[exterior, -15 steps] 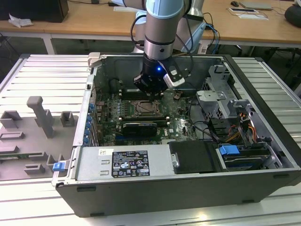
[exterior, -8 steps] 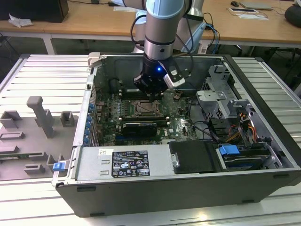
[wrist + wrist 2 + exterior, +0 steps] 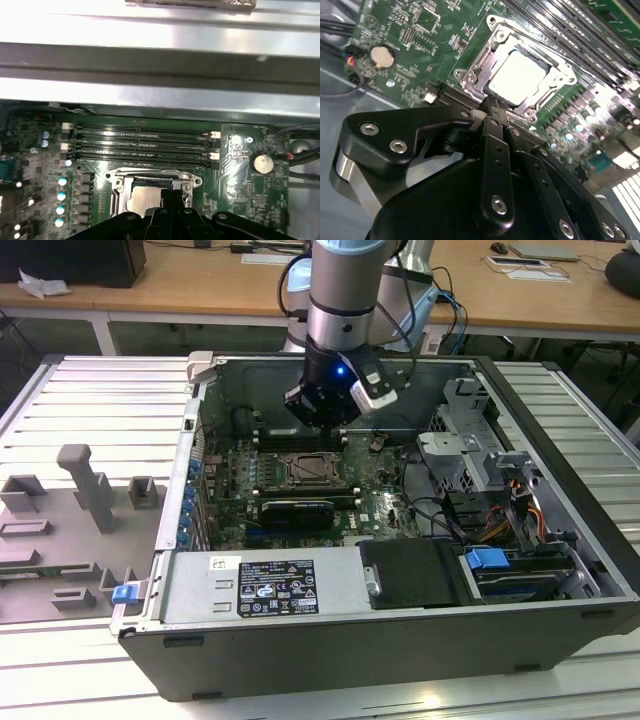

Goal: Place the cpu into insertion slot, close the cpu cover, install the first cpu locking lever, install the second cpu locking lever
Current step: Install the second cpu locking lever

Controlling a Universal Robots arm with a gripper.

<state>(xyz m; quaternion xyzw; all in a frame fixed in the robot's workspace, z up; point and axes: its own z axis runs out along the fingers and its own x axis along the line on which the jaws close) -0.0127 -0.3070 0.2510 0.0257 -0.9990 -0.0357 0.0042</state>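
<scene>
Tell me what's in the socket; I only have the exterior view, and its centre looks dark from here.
Observer: In the second wrist view the cpu lies in the socket, pale top up.
Operator: Check the cover.
Observer: The cover lies down around the cpu, whose top shows through its window.
Operator: Place the tool.
Observer: The tool tip is at the socket's edge, beside the cpu, not over it. I cannot tell whether it touches.

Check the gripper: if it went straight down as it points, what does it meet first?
Likely the cpu cover over the cpu in the insertion slot; the gripper hangs just above it, though exact alignment is unclear.
</scene>
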